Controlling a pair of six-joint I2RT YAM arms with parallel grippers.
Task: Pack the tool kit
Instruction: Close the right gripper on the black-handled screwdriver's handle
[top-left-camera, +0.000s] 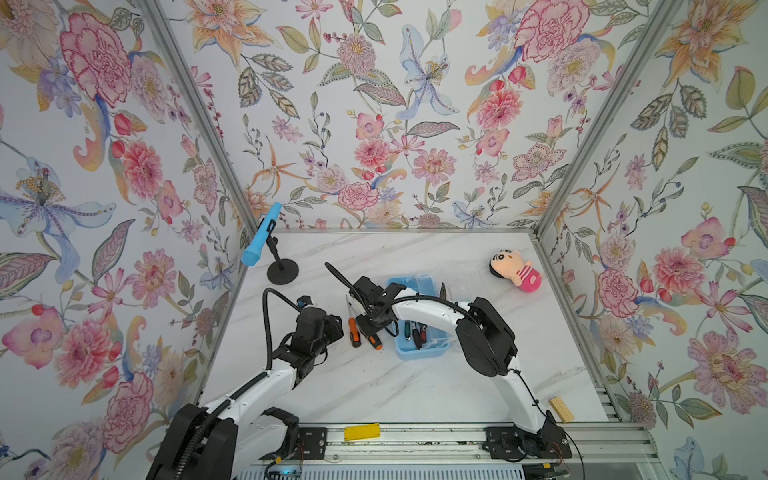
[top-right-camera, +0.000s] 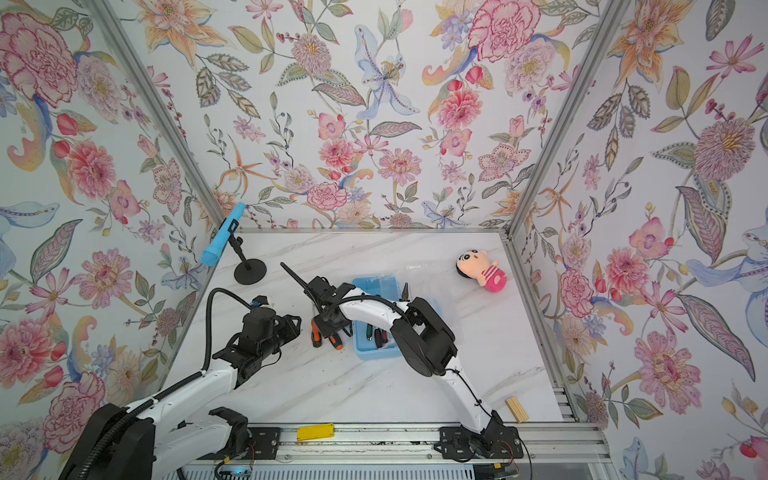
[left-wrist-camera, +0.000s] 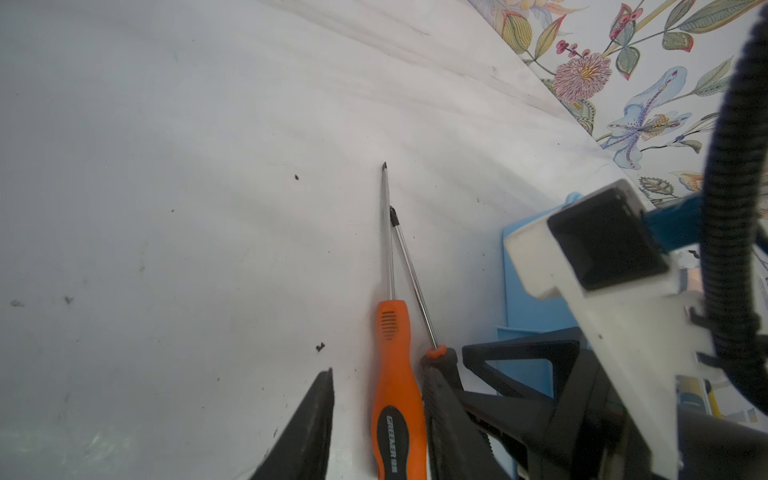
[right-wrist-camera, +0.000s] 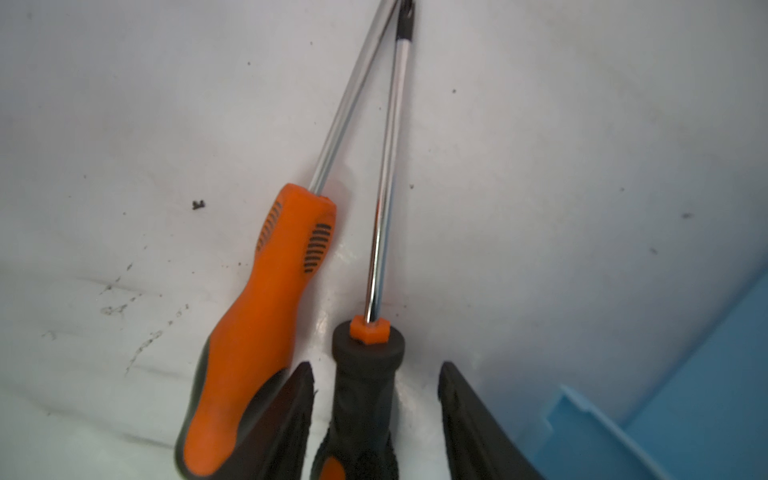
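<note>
Two screwdrivers lie side by side on the white table, left of the light-blue tool kit box (top-left-camera: 419, 354), with their shafts meeting at the tips. My left gripper (left-wrist-camera: 384, 374) stands open over the orange-handled screwdriver (left-wrist-camera: 395, 374); a gap shows between its left finger (left-wrist-camera: 311, 424) and the handle. My right gripper (right-wrist-camera: 376, 368) is open around the black-handled screwdriver (right-wrist-camera: 365, 386), with a gap on each side of it. In both top views the two grippers (top-left-camera: 336, 328) (top-left-camera: 370, 328) crowd over these handles (top-right-camera: 316, 334) (top-right-camera: 336, 341). Several small screwdrivers (top-left-camera: 415, 332) lie in the box.
The nose of a pair of pliers (top-left-camera: 442, 289) shows behind my right arm at the box. A blue microphone (top-left-camera: 262, 237) on a black stand is at the back left. A plush doll (top-left-camera: 517, 272) lies back right. A wooden block (top-left-camera: 561, 409) sits front right.
</note>
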